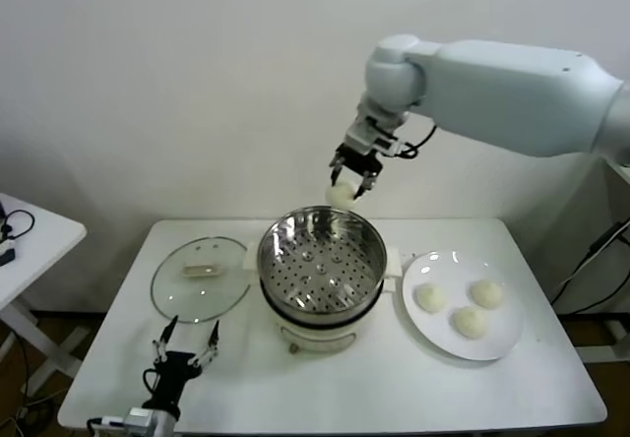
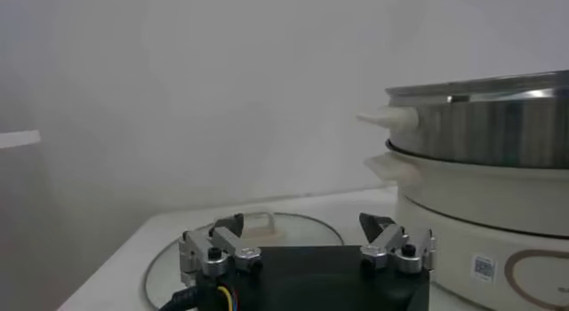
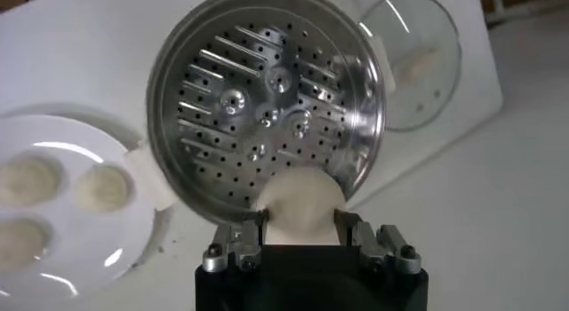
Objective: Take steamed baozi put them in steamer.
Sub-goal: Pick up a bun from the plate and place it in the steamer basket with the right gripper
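Observation:
My right gripper (image 1: 350, 177) is shut on one creamy-white baozi (image 1: 342, 195) and holds it in the air above the far rim of the steamer (image 1: 271, 250). In the right wrist view the baozi (image 3: 300, 206) sits between the fingers, over the steamer's edge (image 3: 373, 91); the perforated basket holds nothing. Three more baozi (image 1: 429, 297) (image 1: 485, 292) (image 1: 469, 322) lie on the white plate (image 1: 507, 339) to the right of the steamer. My left gripper (image 1: 184, 343) is open and empty, low at the table's front left, near the lid.
The round glass lid (image 1: 177, 294) lies flat on the table left of the steamer, also in the left wrist view (image 2: 293, 228). The steamer's white pot base (image 2: 471, 215) stands close beside the left gripper. A small side table (image 1: 25, 235) stands at far left.

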Motion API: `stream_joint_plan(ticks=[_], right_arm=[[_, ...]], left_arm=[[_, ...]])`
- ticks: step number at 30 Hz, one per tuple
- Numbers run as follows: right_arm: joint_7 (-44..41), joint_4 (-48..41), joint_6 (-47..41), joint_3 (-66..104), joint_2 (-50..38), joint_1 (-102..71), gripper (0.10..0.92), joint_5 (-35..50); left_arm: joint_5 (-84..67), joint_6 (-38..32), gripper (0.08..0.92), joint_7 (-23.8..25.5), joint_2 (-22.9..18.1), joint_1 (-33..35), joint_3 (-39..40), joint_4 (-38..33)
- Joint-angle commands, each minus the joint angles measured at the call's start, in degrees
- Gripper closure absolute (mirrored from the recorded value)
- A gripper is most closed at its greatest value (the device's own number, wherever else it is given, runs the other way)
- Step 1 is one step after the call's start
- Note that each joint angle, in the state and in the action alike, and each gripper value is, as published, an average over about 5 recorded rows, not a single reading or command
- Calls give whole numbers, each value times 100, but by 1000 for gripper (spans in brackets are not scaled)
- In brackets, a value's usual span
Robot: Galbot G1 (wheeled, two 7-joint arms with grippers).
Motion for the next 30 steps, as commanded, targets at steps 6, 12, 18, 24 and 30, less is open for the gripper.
stream_joint_plan(ticks=[6, 12, 18, 24, 30], right_arm=[[264, -1223, 859, 86, 902, -1356, 482, -1464], [287, -1407, 888, 99, 895, -1678, 482, -1699], [419, -1693, 954, 222, 970, -1946, 482, -1957], [407, -1831, 1028, 269, 1045, -1998, 480, -1998], [494, -1797, 1069, 394, 983, -1910, 438, -1850]], left_arm=[[-20, -25, 177, -21, 4, -2, -43, 60], [-16, -56, 177, -22, 20, -46, -45, 162], [1, -91, 177, -21, 38, -83, -30, 236], [-7, -112, 177, -20, 59, -89, -42, 268], [-9, -124, 177, -18, 67, -83, -52, 256]])
